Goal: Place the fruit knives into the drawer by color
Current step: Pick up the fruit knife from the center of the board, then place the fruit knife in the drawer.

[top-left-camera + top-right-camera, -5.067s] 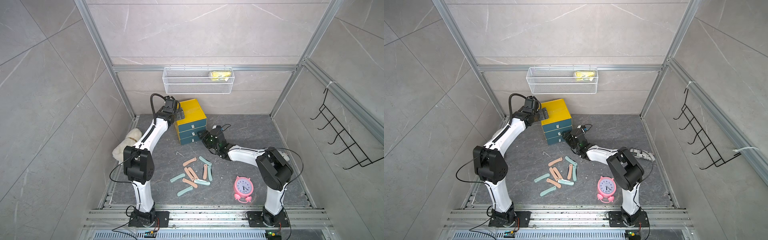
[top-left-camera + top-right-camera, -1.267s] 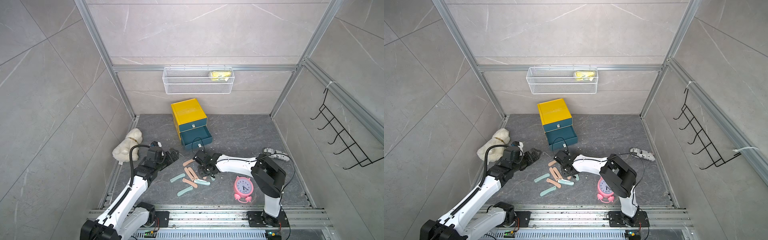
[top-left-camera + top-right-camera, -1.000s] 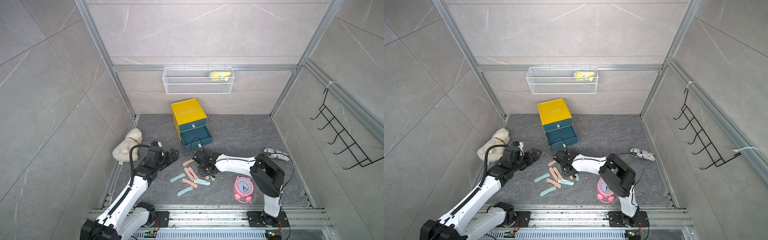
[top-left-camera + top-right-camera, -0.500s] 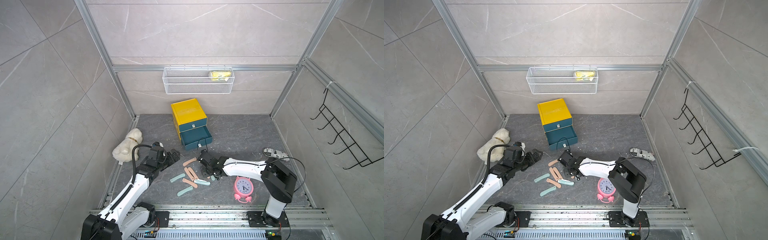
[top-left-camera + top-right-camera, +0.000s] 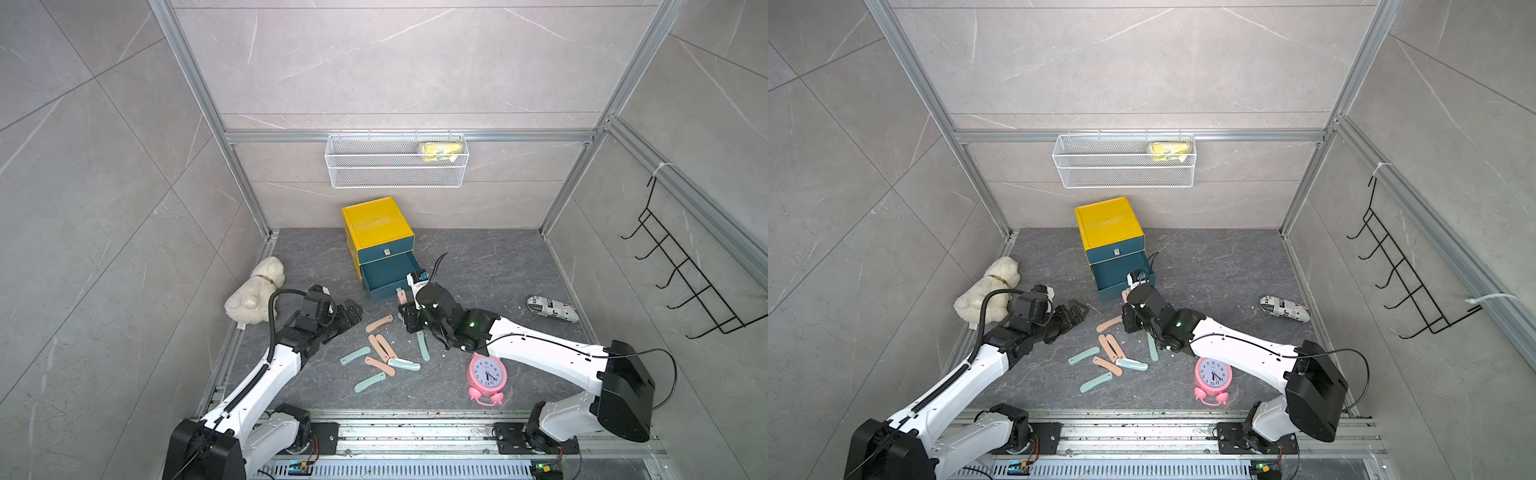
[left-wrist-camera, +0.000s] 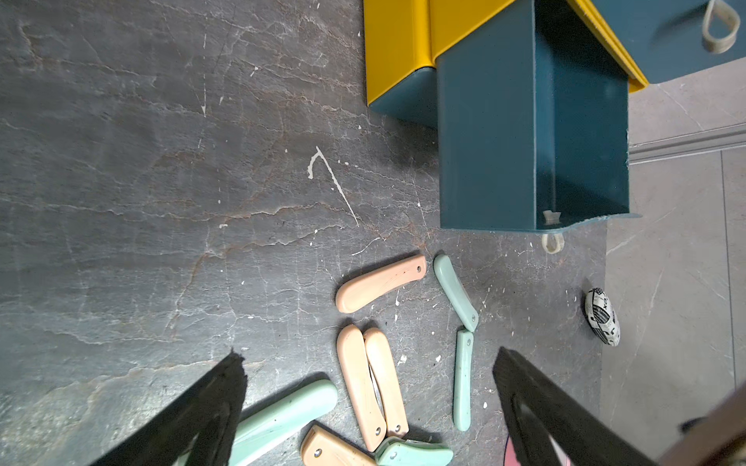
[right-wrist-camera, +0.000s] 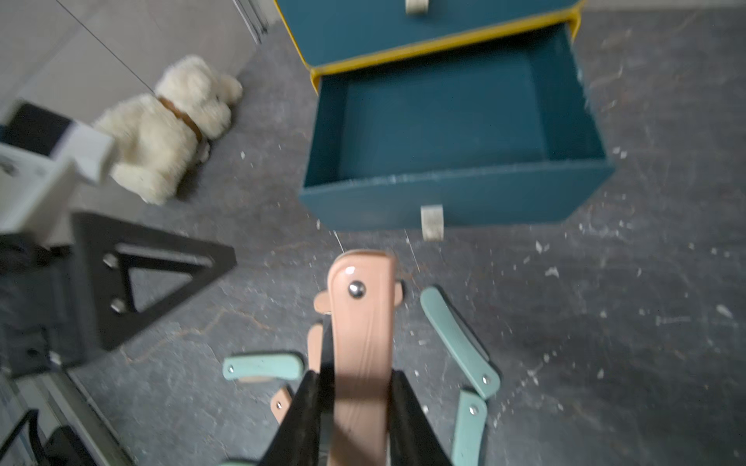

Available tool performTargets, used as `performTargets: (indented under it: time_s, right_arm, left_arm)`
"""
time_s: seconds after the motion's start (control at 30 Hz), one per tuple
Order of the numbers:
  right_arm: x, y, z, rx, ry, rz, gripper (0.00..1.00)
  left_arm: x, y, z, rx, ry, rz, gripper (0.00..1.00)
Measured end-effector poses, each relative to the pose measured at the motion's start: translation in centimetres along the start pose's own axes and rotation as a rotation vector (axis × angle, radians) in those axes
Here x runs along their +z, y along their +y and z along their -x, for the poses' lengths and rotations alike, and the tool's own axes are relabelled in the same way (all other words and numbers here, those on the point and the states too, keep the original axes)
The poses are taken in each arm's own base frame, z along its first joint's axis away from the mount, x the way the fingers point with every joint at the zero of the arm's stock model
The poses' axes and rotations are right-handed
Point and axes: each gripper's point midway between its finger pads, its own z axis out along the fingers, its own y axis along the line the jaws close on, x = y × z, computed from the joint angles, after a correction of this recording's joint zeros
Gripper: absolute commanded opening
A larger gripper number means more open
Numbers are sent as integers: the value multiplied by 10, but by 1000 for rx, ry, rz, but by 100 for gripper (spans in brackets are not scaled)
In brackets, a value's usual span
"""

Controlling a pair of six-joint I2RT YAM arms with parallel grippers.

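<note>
Since a moment ago: right jaws have lifted off the heap, clamped on pink knife (image 7: pixel 359 343), tip now just at 6 o'clock of open drawer (image 5: pixel 386 286) front, still outside it. Left jaws wide apart, now at 9 o'clock of remaining knives (image 5: pixel 382 349) on counter (image 5: pixel 478 257). Clock (image 5: pixel 487 372) numerals and pouch (image 5: pixel 552 308) print too small to read.
</note>
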Motion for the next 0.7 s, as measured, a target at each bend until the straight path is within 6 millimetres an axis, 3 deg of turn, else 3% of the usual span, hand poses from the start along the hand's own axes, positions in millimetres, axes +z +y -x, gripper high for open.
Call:
performTargets:
  time_s: [0.13,0.23,0.47,0.6,0.7]
  right_arm:
    - [12,-1,59,54,-155,-16,22]
    - [34,-10,80,85,-223,-63,22]
    - [97,-40,68,137,-194,-165,27]
    - [108,-54,59,173,-173,-193,42]
    - [108,-57,64,185,-175,-197,45]
  left_arm:
    - [2,1,-2,3,9,5,99]
    - [4,1,-4,8,18,9,99]
    - [7,2,-10,29,40,18,99]
    - [10,3,-12,35,56,31,99]
    - [11,2,-12,44,66,37,100]
